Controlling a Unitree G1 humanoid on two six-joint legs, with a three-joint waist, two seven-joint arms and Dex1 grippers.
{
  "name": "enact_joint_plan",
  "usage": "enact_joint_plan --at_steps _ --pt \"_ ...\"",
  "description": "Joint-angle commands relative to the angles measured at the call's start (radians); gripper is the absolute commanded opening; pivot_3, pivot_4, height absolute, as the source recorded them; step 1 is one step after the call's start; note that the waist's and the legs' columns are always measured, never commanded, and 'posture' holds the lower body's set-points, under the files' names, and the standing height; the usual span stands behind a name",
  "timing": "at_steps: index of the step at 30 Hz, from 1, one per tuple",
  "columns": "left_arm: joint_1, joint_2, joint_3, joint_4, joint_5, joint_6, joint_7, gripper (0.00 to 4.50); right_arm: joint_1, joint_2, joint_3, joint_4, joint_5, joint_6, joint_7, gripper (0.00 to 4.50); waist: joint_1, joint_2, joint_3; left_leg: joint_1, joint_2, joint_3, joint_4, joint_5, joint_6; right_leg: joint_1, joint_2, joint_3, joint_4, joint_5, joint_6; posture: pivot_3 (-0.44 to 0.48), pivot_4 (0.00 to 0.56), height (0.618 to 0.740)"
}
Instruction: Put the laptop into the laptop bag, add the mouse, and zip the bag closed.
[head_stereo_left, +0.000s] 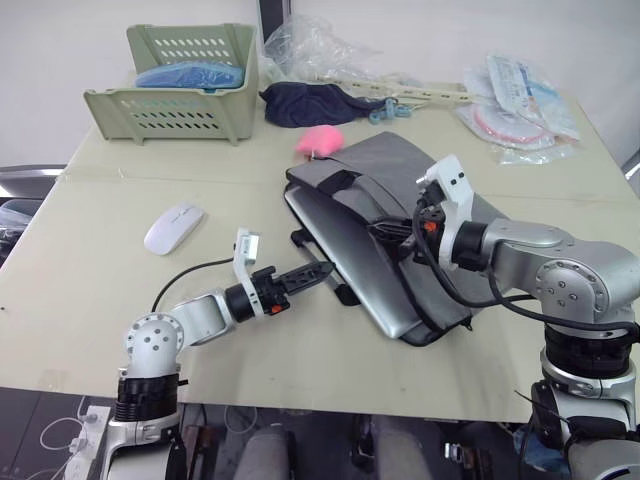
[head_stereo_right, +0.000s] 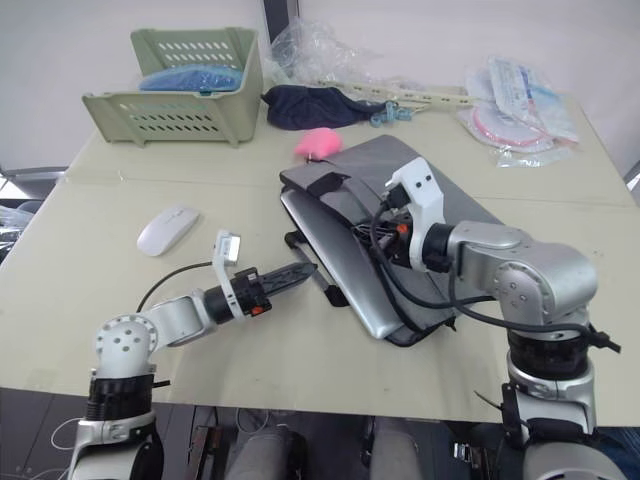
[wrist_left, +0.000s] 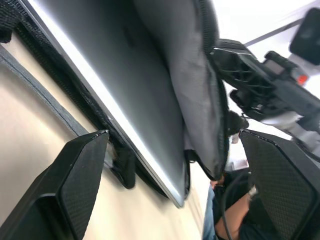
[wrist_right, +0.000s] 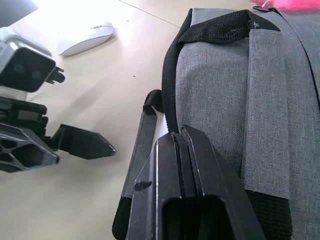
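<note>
Right wrist view: right gripper (wrist_right: 182, 137) pinches the laptop bag (wrist_right: 235, 90) edge; left gripper (head_stereo_left: 322, 272) gapes empty.

Beige tabletop (head_stereo_left: 90, 280) carries everything. Grey laptop bag (head_stereo_left: 400, 175) lies flat near centre, angled, silver laptop (head_stereo_left: 345, 255) partly inside its open side. White mouse (head_stereo_left: 173, 227) sits apart, to the robot's left of the bag. Pink fluffy lump (head_stereo_left: 320, 141) touches the bag's far corner, dark navy cloth bundle (head_stereo_left: 310, 103) just behind it. Green plastic basket (head_stereo_left: 180, 85) at far left corner. Clear plastic wrap (head_stereo_left: 310, 45) at far centre, packaged items (head_stereo_left: 515, 100) at far right.
</note>
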Motion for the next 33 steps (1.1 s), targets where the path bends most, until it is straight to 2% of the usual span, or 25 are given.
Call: enact_joint_plan --at_steps 1,2,6,15,25,28,31,32,33 --pt "-0.02 -0.029 -0.017 0.024 0.047 -0.047 -0.032 2.96 -0.013 -0.023 -0.012 -0.014 -0.002 -0.024 0.005 0.0 0.001 0.0 0.0 0.0 0.0 0.0 0.0 0.0 0.0 0.0 0.0 0.0 0.0 0.0 0.0 0.0 0.15 0.74" --pt "-0.022 -0.034 -0.021 0.027 0.058 -0.053 -0.036 2.56 -0.014 -0.024 -0.013 -0.013 -0.002 -0.023 0.005 0.0 0.001 0.0 0.0 0.0 0.0 0.0 0.0 0.0 0.0 0.0 0.0 0.0 0.0 0.0 0.0 0.0 0.15 0.74" --pt "-0.017 -0.046 -0.063 0.038 0.139 -0.093 -0.068 2.56 -0.016 -0.025 -0.015 -0.016 -0.001 -0.019 0.0 0.0 0.001 0.0 0.0 0.0 0.0 0.0 0.0 0.0 0.0 0.0 0.0 0.0 0.0 0.0 0.0 0.0 0.15 0.74" --pt "-0.028 -0.134 -0.074 0.095 0.222 -0.142 -0.061 2.56 -0.02 -0.037 -0.02 -0.021 0.008 -0.009 0.002 0.0 0.003 0.0 0.0 -0.001 0.0 0.0 0.0 0.0 0.0 0.0 0.0 0.0 0.0 0.0 0.0 0.0 0.15 0.74" --pt "-0.061 -0.188 -0.072 0.15 0.265 -0.158 -0.088 2.56 -0.026 -0.053 -0.026 -0.027 0.029 0.004 -0.007 0.0 0.003 0.0 0.0 -0.001 0.0 -0.001 0.0 0.0 0.0 0.0 -0.001 0.0 0.0 0.0 0.0 0.0 0.15 0.74" --pt "-0.07 -0.197 -0.068 0.157 0.274 -0.159 -0.092 1.71 -0.026 -0.055 -0.032 -0.033 0.034 0.012 -0.009 0.0 0.004 0.0 0.0 -0.001 0.0 -0.001 0.0 0.0 0.0 0.0 -0.001 -0.001 0.0 0.0 0.0 0.0 0.15 0.74" --pt "-0.075 -0.206 -0.064 0.163 0.283 -0.157 -0.095 0.33 -0.026 -0.054 -0.035 -0.035 0.037 0.018 -0.011 0.0 0.006 0.0 0.0 -0.001 0.0 -0.001 0.001 0.0 0.0 0.0 -0.001 -0.001 0.0 0.0 0.0 0.0 0.15 0.74" --pt "-0.076 -0.207 -0.063 0.163 0.284 -0.155 -0.096 0.03 -0.026 -0.053 -0.036 -0.037 0.037 0.02 -0.012 0.0 0.005 0.0 0.0 -0.001 0.0 -0.001 0.001 0.0 0.0 0.0 -0.001 0.0 0.0 0.0 0.0 0.0 0.15 0.74" --pt "-0.076 -0.209 -0.063 0.163 0.286 -0.154 -0.097 0.03 -0.027 -0.053 -0.037 -0.038 0.038 0.022 -0.012 0.0 0.005 0.0 0.0 -0.001 0.0 -0.001 0.001 0.0 0.0 0.0 -0.001 0.0 0.0 0.0 0.0 0.0 0.15 0.74"
